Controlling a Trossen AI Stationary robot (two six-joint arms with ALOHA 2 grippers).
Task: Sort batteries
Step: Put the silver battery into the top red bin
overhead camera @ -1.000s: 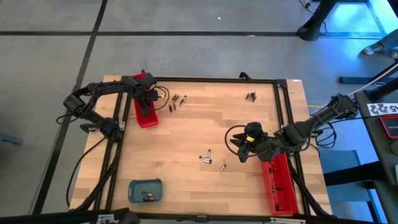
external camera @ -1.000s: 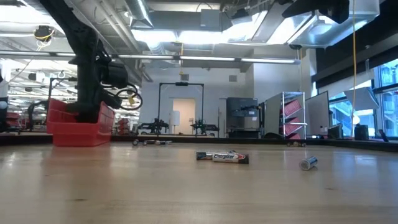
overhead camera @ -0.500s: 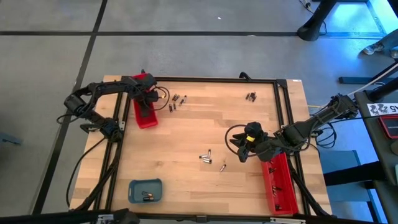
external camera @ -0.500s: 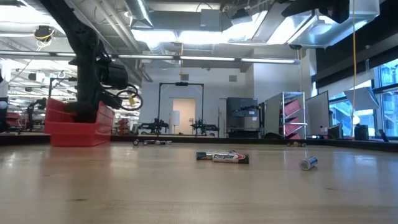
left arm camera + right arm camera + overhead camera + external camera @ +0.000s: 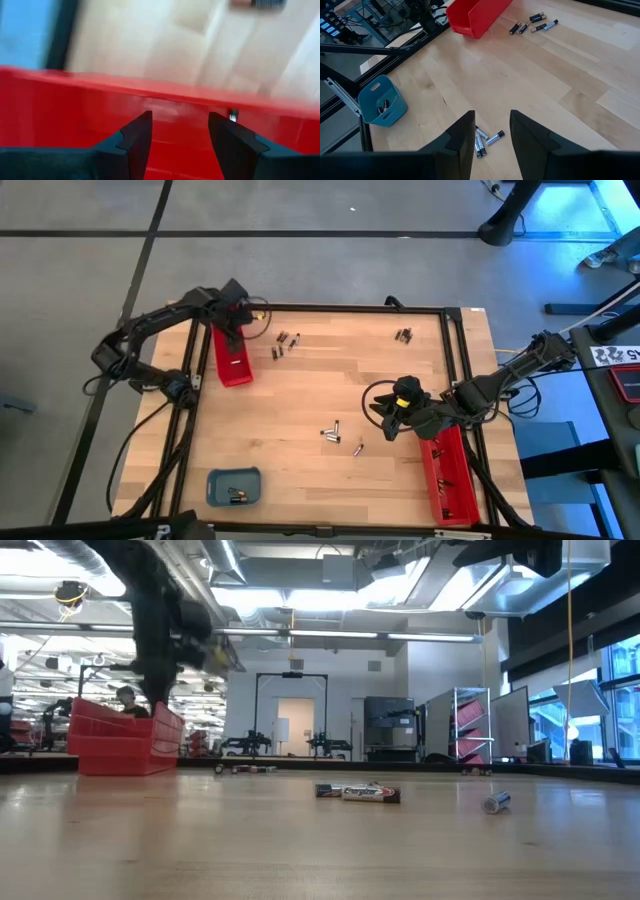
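Observation:
My left gripper [image 5: 236, 320] hangs open above the far end of the left red tray [image 5: 236, 360], its fingers [image 5: 134, 136] apart over the tray's inside with nothing between them. My right gripper [image 5: 384, 416] hovers open, right of the table's middle. It holds nothing and looks down on a small cluster of batteries [image 5: 484, 139]. That same cluster of batteries [image 5: 333, 432] lies loose mid-table, with one more battery [image 5: 358, 448] beside it. Further batteries lie near the left tray [image 5: 283, 343] and at the far right [image 5: 404, 335].
A blue-grey tray [image 5: 233, 485] with a few batteries in it stands near the front left edge. A second red tray [image 5: 447, 475] lies along the right edge. A black frame [image 5: 455, 350] borders the table. Bare wood stretches between the battery groups.
My left gripper has risen out of the left red tray and gone a little toward the table's far edge. The tray and the batteries on the table lie where they were.

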